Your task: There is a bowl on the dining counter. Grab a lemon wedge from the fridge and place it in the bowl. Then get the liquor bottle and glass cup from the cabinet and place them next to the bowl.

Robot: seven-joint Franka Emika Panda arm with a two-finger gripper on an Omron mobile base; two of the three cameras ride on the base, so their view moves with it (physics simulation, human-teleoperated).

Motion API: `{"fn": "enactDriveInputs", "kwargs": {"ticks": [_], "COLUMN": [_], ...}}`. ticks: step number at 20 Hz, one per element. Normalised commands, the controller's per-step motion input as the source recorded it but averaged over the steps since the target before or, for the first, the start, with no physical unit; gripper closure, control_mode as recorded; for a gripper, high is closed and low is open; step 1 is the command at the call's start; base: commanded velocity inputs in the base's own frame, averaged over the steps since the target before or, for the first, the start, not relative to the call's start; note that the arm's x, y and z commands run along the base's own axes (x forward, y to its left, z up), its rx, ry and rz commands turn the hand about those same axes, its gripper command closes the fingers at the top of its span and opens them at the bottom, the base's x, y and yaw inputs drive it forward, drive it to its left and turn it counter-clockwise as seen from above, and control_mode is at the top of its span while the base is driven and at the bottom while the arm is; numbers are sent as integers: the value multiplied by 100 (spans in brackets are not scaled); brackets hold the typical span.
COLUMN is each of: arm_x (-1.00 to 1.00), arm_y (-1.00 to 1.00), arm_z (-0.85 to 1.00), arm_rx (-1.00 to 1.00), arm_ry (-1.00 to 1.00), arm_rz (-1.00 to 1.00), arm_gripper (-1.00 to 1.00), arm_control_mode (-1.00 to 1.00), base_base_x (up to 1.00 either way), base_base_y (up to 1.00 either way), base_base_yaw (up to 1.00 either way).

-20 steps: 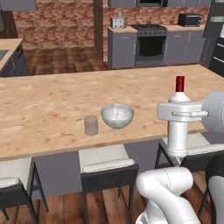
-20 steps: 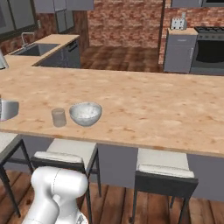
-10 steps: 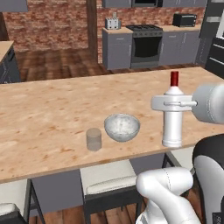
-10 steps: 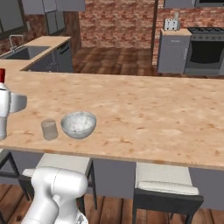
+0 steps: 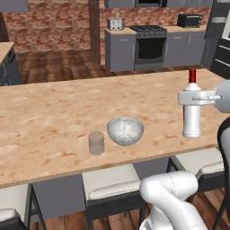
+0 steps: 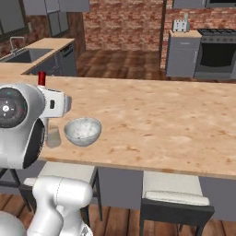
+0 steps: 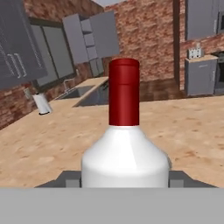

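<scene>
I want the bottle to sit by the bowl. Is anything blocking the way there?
Nothing visible blocks it. The claw holds the bottle upright over the counter, to the right of the bowl. Only bare wood lies between them. The cup stands on the bowl's other side.

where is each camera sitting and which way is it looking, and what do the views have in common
Left base view: behind the arm to its left, looking down over the dining counter at the bowl and glass cup; the arm's base and wrist show at right.
Right base view: behind to the right; a big white arm joint fills the left.
Hand view: on the hand, facing along the gripper, which clasps the liquor bottle.
All three show the bottle and counter.
</scene>
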Motion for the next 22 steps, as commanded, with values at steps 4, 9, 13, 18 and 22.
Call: {"fn": "enactDriveInputs", "kwargs": {"ticks": [4,9,13,18,22], "arm_x": [77,72,57,58,52], "arm_y": [-74,-61,-22,-2,3], "arm_z": [-20,-18,-29,-63,-74], "arm_rx": [0,0,0,0,-1], "arm_ry": [-11,-13,-17,-9,-3], "arm_rz": [27,29,32,26,12], "arm_gripper": [100,100,100,100,100], "arm_control_mode": [-100,-100,-100,-100,-100], "base_base_x": [0,0,0,0,0], "base_base_y": [0,0,0,0,0], "base_base_yaw": [0,0,0,0,0]}}
